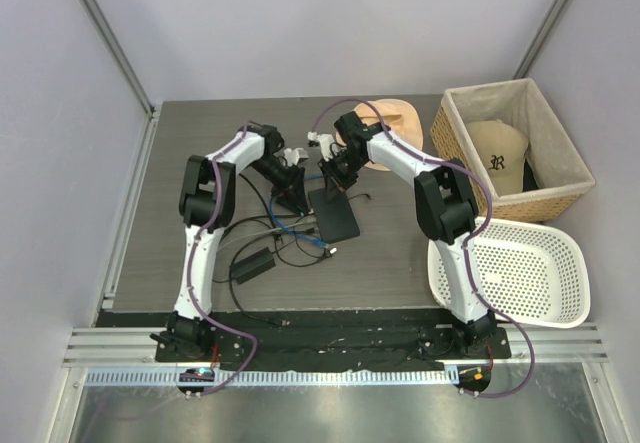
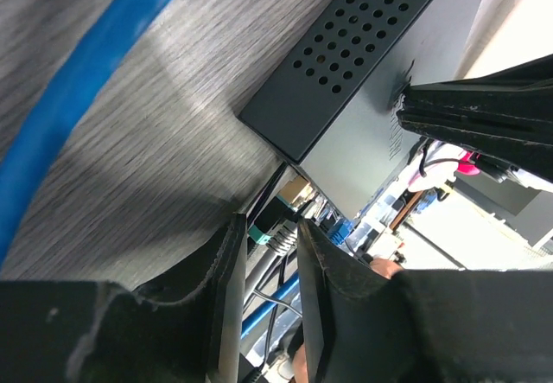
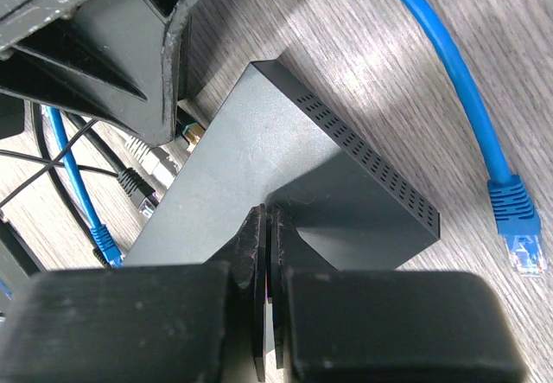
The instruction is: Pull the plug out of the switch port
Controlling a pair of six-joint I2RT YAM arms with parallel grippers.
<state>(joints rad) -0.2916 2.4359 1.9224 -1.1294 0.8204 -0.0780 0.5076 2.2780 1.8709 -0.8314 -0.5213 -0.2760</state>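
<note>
**A:** Where is the plug, and does anything have hold of it?

**B:** The plug point(image 2: 275, 238) sits between the tips of the left pincer point(image 2: 270, 226), its nose in the edge of the switch box point(image 2: 346, 54) just ahead of them. The port is hidden behind it. The fingers point(image 2: 226, 288) are still part open around the plug, so I don't read that as a grip on it.

**A:** And the other arm?

**B:** The right pincer point(image 3: 265, 227) is closed tight on nothing. Its tips press on the box's top, just beyond the left pincer's tips.

**A:** How will the plug behave?

**B:** It looks small, light and hard, probably a little slick. It likely has a thin catch that could snap if forced. The cable point(image 2: 263, 318) running back between the fingers is soft and would only stretch or kink. So the hold belongs on the plug's body, close to the box, not on the cable. The box looks light enough to slide along if nothing pins it.

**A:** Is there room to move?

**B:** Straight back toward the left pincer's own wrist seems the clean line. The box's corner is just ahead of the tips, and other leads point(image 3: 138, 162) crowd the same edge to one side, so there is little play sideways. Behind the pincer the table point(image 2: 173, 158) carries a tangle of cables point(image 1: 255, 231) to drag across. A spare blue plug end point(image 3: 518, 245) lies well off to the right pincer's side, out of the way.
</note>
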